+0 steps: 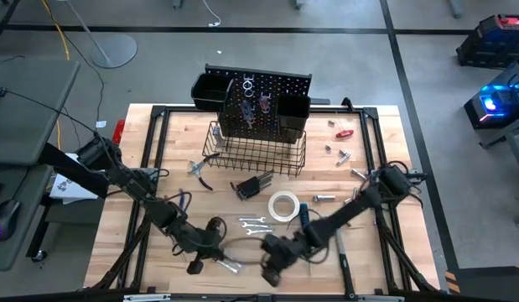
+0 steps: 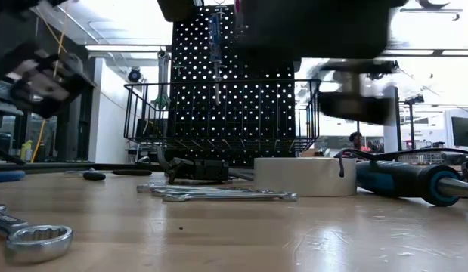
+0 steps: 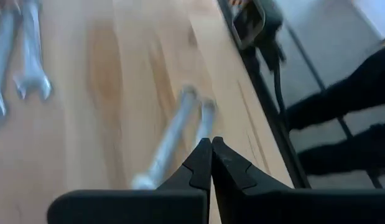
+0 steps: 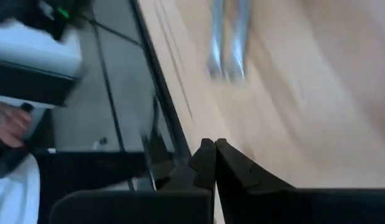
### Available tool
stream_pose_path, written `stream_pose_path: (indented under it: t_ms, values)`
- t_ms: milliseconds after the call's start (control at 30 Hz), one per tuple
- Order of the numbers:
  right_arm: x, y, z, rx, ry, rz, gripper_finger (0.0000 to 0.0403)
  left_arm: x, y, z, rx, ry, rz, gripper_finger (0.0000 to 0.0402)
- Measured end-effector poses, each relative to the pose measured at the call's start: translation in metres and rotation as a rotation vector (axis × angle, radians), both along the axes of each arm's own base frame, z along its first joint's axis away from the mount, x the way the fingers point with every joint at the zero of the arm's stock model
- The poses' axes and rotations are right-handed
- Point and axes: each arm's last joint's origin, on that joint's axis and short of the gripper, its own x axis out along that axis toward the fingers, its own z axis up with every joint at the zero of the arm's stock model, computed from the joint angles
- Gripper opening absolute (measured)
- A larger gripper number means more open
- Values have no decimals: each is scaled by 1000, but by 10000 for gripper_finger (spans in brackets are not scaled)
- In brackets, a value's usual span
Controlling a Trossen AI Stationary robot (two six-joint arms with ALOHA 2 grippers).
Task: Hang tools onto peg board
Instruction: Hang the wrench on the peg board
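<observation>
Both grippers sat low over the near edge of the table, each with its fingers pressed together and nothing between them: the left gripper hovered just beside a silver wrench lying near the table's near edge, and the right gripper hung at the same edge, close to the left one. The peg board stood upright at the far side, already bearing some tools, with its wire basket in front. The remaining tools lay flat between: more wrenches, the white tape roll, a blue-handled screwdriver and pliers toward the left. The principal risk was judged to be a collision between the two arms, because their wrists nearly met at the near edge. A second risk: closed fingers lowered onto the wrench would push it rather than grasp it, and could slide it off the table edge. The thin, flat wrench would also offer little purchase against the wood
</observation>
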Motion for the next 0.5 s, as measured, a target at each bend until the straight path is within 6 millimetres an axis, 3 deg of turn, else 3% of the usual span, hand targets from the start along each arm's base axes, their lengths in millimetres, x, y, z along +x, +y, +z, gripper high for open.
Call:
stream_pose_path:
  t_ms: [100, 267, 500]
  values:
    - [22, -11, -9, -22, -52, 23, 0, -17, -9, -5, 38, 70, 2, 0]
    - [51, -10, -28, -53, -80, 125, 0, -45, -20, -15, 84, 184, 79, 0]
    - [72, -1, -40, -99, -68, 169, 0, -57, -29, -15, 29, 182, 192, 0]
